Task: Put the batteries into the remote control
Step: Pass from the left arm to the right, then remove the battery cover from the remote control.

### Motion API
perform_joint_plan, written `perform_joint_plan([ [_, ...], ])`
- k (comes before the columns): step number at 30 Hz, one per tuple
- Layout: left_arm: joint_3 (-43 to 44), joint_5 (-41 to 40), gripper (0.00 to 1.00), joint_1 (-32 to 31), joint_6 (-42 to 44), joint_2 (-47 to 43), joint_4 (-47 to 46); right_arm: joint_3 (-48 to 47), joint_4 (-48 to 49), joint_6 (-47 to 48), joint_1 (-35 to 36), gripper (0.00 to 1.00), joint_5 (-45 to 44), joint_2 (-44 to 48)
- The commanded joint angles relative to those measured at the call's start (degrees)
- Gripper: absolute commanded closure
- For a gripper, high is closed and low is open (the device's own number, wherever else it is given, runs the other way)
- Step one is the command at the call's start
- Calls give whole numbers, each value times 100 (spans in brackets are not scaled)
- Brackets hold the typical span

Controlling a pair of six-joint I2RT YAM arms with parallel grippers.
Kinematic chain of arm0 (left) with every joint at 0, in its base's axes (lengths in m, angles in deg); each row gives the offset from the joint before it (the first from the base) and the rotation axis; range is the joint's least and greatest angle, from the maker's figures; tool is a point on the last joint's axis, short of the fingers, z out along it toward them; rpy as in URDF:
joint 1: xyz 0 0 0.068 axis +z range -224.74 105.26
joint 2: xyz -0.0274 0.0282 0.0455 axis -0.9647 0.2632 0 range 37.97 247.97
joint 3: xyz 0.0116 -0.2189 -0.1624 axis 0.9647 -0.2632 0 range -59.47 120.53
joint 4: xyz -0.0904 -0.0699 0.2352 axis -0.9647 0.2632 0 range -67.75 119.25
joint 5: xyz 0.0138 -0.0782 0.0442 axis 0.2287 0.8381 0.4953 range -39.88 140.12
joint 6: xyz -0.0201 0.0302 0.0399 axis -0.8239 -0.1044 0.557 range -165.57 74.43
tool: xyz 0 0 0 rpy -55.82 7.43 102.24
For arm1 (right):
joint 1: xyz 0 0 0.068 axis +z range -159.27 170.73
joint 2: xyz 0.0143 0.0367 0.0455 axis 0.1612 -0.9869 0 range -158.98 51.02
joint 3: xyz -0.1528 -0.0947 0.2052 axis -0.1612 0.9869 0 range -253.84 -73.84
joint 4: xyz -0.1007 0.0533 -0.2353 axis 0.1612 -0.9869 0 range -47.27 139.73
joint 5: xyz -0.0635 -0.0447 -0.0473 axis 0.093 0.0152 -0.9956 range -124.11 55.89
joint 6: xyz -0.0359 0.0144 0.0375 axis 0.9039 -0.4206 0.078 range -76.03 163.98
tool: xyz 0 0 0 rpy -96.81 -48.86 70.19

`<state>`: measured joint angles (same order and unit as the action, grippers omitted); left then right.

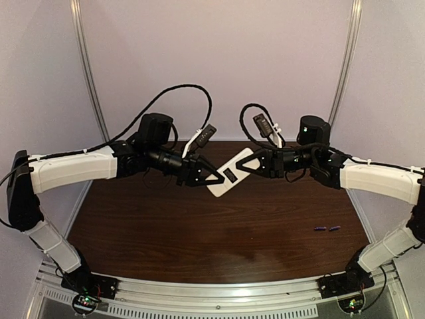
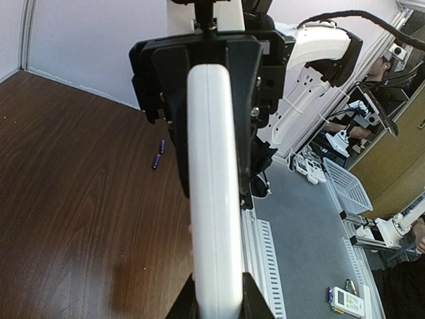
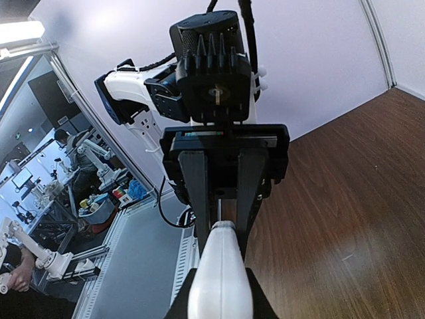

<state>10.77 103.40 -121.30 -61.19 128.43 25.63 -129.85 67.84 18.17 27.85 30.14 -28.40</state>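
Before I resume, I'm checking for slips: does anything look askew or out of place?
Nothing damaged or spilled. The flat white plastic remote control hangs tilted above the brown wooden table, pinched between left claw and right claw. Both slim purple batteries lie loose near the right arm.

The bench (image 1: 166, 232) is dark, faintly glossy wood-grain. The remote control (image 1: 238, 164) is smooth white plastic, the fingers (image 3: 196, 186) matt black.

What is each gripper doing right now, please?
Left gripper: closed on the remote control.
Right gripper: closed on the same remote control's other end.
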Motion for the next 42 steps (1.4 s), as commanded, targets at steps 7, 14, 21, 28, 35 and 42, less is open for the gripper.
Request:
perform_joint_plan([
  [7, -96, -216, 57, 271, -185, -101, -702, 51, 764, -783, -17, 100, 111, -93],
  [14, -569, -1140, 29, 372, -679, -372, -872, 309, 1043, -1304, -234, 100, -928, -60],
  [21, -1025, -1570, 32, 482, -1895, -144, -1624, 722, 1312, -1786, -285, 100, -1836, -117],
  [28, -1188, -1434, 42, 477, -2696, 289, -2419, 1022, 1613, -2099, -290, 100, -2178, -290],
  [35, -1187, -1478, 49, 473, -2932, 492, -2452, 1087, 1564, -2175, -285, 100, -2485, -344],
  [42, -918, -1651, 57, 475, -3057, 742, -2183, 1118, 1590, -2229, -285, 100, -2584, -398],
])
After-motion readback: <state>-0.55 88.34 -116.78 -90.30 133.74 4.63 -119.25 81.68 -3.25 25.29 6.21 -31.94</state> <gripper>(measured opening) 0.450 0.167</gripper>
